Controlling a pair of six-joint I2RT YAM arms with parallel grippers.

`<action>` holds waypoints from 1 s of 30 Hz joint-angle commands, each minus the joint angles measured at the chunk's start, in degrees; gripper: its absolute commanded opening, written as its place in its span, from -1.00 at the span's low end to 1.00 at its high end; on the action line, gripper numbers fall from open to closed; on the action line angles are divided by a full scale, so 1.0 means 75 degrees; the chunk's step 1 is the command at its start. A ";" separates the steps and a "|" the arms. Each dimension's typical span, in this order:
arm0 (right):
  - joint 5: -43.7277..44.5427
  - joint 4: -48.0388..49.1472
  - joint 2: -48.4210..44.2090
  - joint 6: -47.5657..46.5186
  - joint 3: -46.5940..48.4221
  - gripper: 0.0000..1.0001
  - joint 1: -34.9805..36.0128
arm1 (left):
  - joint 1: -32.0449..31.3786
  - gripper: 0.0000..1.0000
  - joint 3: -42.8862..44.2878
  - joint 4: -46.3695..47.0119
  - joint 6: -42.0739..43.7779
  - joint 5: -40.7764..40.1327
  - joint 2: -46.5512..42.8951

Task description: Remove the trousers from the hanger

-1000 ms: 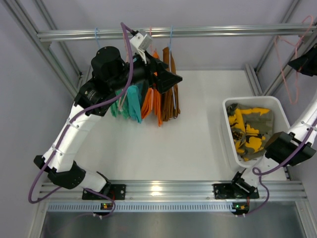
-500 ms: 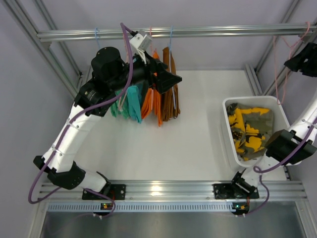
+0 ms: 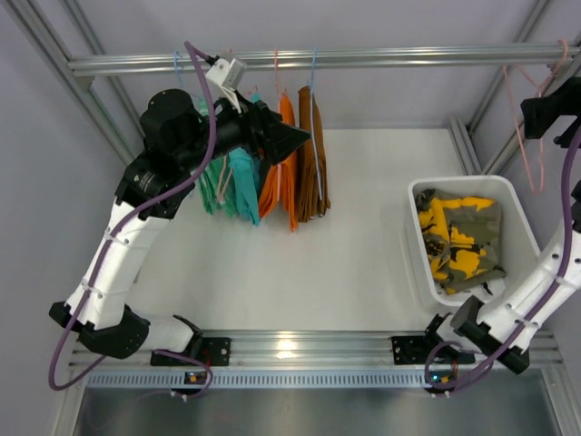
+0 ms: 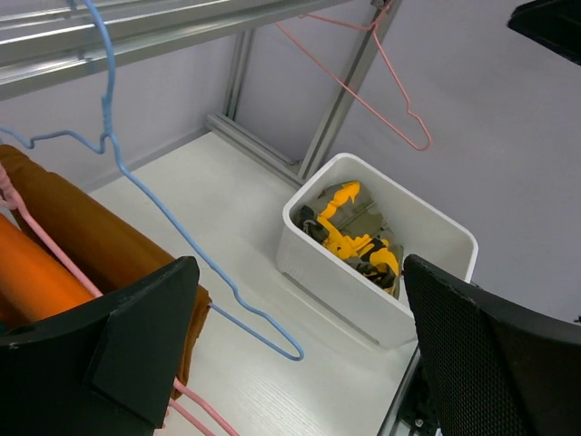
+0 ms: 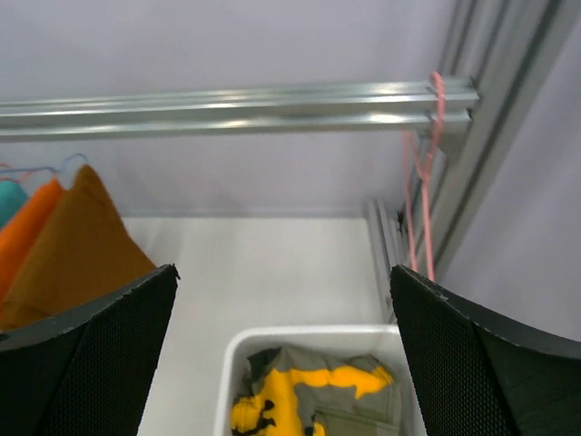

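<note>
The left arm (image 3: 113,263) rises high, left gripper (image 3: 292,138) pointing rightward, jaws wide apart. The right arm (image 3: 543,277) rises too, right gripper (image 5: 281,354) gaping wide, empty.

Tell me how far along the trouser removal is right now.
Done: the yellow-and-dark patterned trousers lie in the white plastic bin, and an empty pink wire hanger hangs at the right end of the metal rail. In hand: nothing; the left gripper is open beside the hanging clothes, the right gripper open near that hanger. Left: the brown cloth trousers, the orange pair and the teal pair hang on hangers.
</note>
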 commanded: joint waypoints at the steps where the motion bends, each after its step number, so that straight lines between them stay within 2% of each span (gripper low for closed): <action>1: -0.1064 0.0751 -0.0115 0.0914 0.0036 0.96 0.0152 | 0.0255 0.98 -0.0080 0.0517 -0.0219 -0.0067 -0.0295; 2: -0.1472 0.0728 -0.0091 0.1090 0.0025 0.93 0.0293 | 0.0349 0.98 -0.0115 0.0564 -0.0393 -0.0055 -0.0341; 4: -0.1418 0.0774 -0.0079 0.1594 -0.0231 0.87 0.1123 | 0.0653 0.98 -0.0139 0.0728 -0.0593 0.0015 -0.0388; 5: -0.1278 0.0914 -0.0138 0.1712 -0.0766 0.86 0.1509 | 0.0748 0.98 -0.0151 0.0775 -0.0745 0.0073 -0.0423; 6: -0.1033 0.1229 -0.0324 0.1887 -0.1108 0.85 0.2441 | 0.0876 0.98 -0.0128 0.0822 -0.0805 0.0120 -0.0435; 8: -0.0657 0.1954 -0.0663 0.2285 -0.2373 0.80 0.3325 | 0.0982 0.98 -0.0092 0.0904 -0.0933 0.0121 -0.0470; 9: -0.0551 0.2863 -0.0770 0.2937 -0.2841 0.77 0.4107 | 0.1111 0.98 -0.0046 0.0916 -0.0981 0.0132 -0.0494; 10: -0.0492 0.3452 -0.0864 0.3314 -0.3762 0.75 0.4486 | 0.1193 0.98 -0.0022 0.0939 -0.1028 0.0121 -0.0506; 12: -0.0340 0.4949 -0.1052 0.4238 -0.4530 0.75 0.5561 | 0.1404 0.98 0.0025 0.1010 -0.1285 0.0179 -0.0529; 15: 0.0362 0.6885 -0.1391 0.5631 -0.6240 0.72 0.6921 | 0.1849 0.98 0.0083 0.1162 -0.1543 0.0249 -0.0576; 16: 0.0921 0.8098 -0.1462 0.5871 -0.6917 0.70 0.7205 | 0.1908 0.98 0.0107 0.1197 -0.1578 0.0284 -0.0553; 17: 0.1216 0.8412 -0.1462 0.6012 -0.7086 0.69 0.7765 | 0.1955 0.98 0.0095 0.1209 -0.1648 0.0273 -0.0564; 22: 0.1699 0.9163 -0.0423 0.6352 -0.6925 0.65 0.8824 | 0.2482 0.98 -0.0232 0.1501 -0.2128 0.0507 -0.0634; 30: 0.1477 1.0114 0.0693 0.6681 -0.6491 0.50 0.9119 | 0.2682 0.98 -0.0269 0.1467 -0.2118 0.0590 -0.0728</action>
